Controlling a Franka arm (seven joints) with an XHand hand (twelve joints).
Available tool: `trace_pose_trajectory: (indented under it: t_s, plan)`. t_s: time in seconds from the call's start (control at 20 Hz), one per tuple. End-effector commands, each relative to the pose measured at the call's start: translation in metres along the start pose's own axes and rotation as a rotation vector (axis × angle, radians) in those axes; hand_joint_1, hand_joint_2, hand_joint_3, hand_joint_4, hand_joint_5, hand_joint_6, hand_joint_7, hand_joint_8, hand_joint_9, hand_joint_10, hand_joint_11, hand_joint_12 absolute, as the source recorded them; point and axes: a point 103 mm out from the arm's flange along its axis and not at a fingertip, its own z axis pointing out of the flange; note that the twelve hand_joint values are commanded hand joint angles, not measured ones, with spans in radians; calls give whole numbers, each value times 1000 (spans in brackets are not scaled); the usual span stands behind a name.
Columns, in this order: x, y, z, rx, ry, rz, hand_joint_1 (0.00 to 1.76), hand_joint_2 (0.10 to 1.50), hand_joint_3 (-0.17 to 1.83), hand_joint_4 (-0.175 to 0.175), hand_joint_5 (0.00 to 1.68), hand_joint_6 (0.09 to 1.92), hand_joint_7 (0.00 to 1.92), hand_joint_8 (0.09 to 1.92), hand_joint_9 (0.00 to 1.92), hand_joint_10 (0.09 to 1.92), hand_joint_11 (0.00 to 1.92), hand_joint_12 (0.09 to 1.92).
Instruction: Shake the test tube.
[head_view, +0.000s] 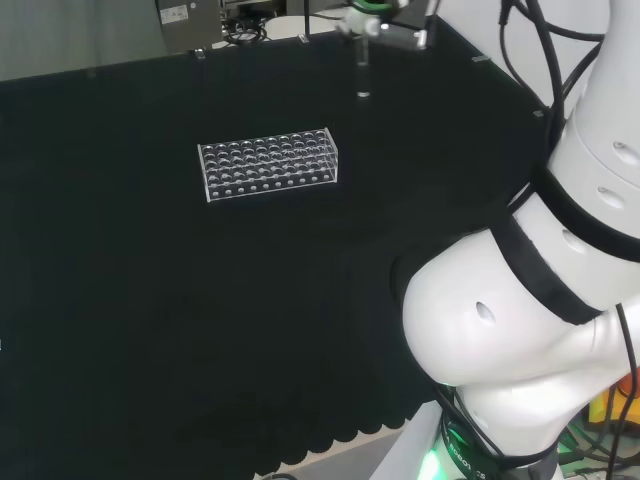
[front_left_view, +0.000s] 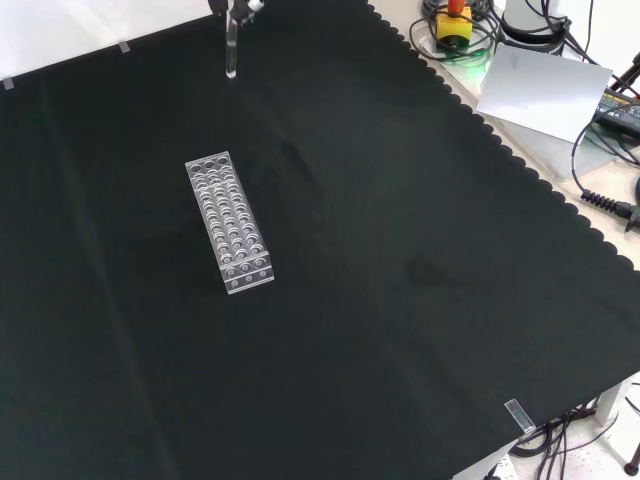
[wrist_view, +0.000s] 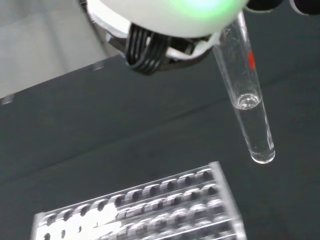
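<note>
Honestly, most of the hand (head_view: 372, 18) is cut off for us: in the head view we just get a white and black bit with a green glow at the top edge, and up close the wrist view gives us a blurred white lump with black cables. We think the test tube (wrist_view: 247, 100) hangs from it, top end tucked under that lump, but we can't tell whether the fingers are curled round it or not.

The tube itself is clear glass, with a rounded bottom, a little clear liquid in its lower part and a small red mark higher up. It hangs upright in the air above the black cloth (front_left_view: 400, 300), touching nothing below.

Going left to right in the head view: the clear plastic rack (head_view: 268, 163) sits on the cloth, then the tube hangs to its right and farther back.
</note>
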Motion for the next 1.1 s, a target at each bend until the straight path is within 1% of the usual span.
trace_pose_trajectory:
  t_s: [0.05,0.2,0.35,0.45,0.55,0.65,0.75,0.9,1.1]
  plan:
    - [80,-2,21,56,74,-144,1234,623,613,-175,1485,235,1837,317,1746,221,1267,955]
    - [109,-6,23,75,105,-209,1234,623,614,-175,1485,236,1837,317,1746,221,1267,955]
    - [129,-9,22,84,134,-258,1234,623,614,-175,1485,237,1837,317,1747,220,1266,955]
    - [134,-10,21,86,139,-274,1234,623,615,-175,1485,237,1837,317,1747,220,1266,955]
    - [132,-8,20,83,134,-270,1234,622,615,-175,1484,237,1837,317,1747,219,1266,955]
    - [122,-5,19,78,126,-245,1234,622,615,-175,1484,238,1837,317,1747,219,1266,956]
    - [106,-2,18,73,116,-207,1234,622,616,-175,1484,238,1837,317,1747,219,1266,956]
    - [70,4,15,58,67,-136,1234,622,616,-175,1484,239,1837,317,1747,218,1266,956]
    - [17,11,8,30,-13,-26,1234,622,617,-175,1484,239,1837,317,1748,218,1265,956]
